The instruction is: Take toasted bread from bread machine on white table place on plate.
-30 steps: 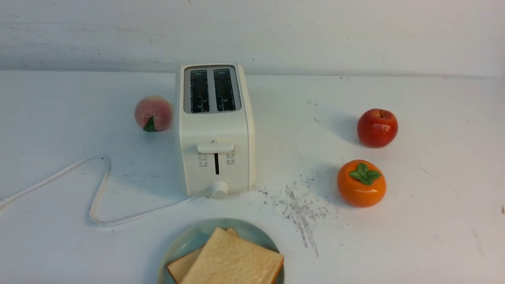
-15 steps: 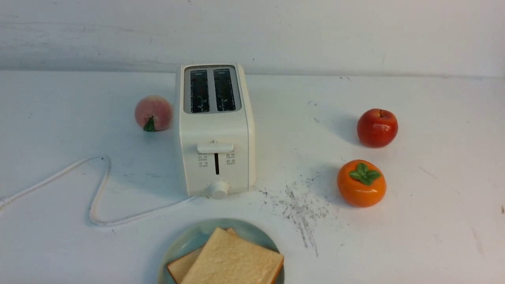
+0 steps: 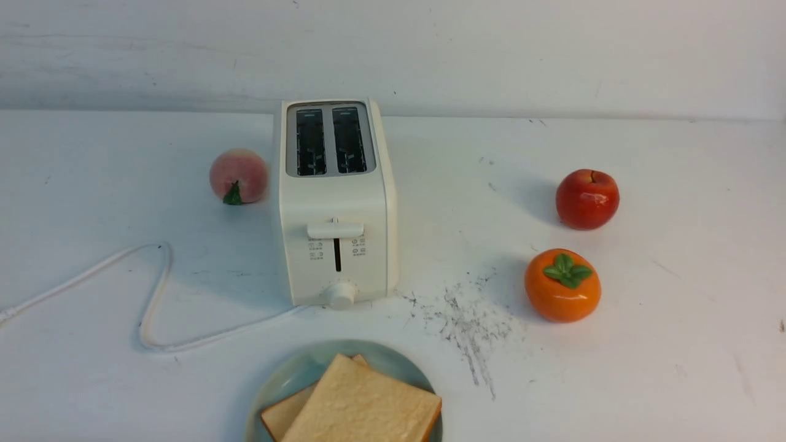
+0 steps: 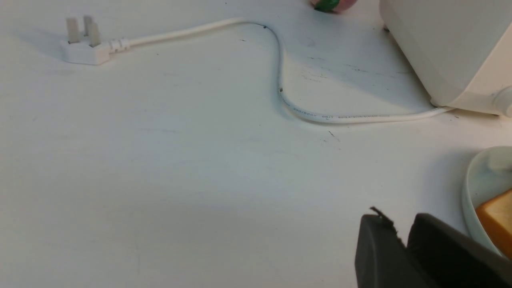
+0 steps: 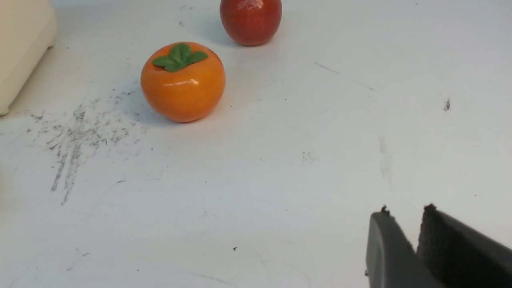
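Our left gripper (image 4: 402,226) and right gripper (image 5: 404,224) each show a narrow gap between the fingers, holding and touching nothing above the white table (image 3: 645,368). Both slices of toasted bread (image 3: 362,405) lie overlapping on the plate (image 3: 288,377), in front of the bread machine (image 3: 334,202).

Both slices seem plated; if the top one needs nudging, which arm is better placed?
Probably left: the left gripper hangs beside the round blue-green plate and a tan bread slice. The right wrist view shows an orange persimmon and red apple, no plate.
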You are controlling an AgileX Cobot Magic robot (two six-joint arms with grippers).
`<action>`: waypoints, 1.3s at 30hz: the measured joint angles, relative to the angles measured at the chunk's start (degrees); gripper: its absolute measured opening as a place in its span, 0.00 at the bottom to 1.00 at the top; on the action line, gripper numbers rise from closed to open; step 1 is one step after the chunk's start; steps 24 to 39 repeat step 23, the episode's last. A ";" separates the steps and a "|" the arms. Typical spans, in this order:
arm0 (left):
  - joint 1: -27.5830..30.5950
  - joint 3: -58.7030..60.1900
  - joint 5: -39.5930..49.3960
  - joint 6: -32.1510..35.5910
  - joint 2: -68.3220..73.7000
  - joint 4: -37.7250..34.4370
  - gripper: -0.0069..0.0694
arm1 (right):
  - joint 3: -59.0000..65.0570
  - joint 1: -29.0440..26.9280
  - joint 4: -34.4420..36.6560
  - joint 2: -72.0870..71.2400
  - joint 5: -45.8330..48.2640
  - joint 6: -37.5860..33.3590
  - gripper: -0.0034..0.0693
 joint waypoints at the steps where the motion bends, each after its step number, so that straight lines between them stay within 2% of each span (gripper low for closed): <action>1: 0.00 0.00 0.00 0.00 0.00 0.00 0.23 | 0.00 0.00 0.00 0.00 0.00 0.00 0.23; 39: 0.00 0.00 0.00 0.00 0.00 0.00 0.27 | 0.00 0.00 0.00 0.00 0.07 0.00 0.25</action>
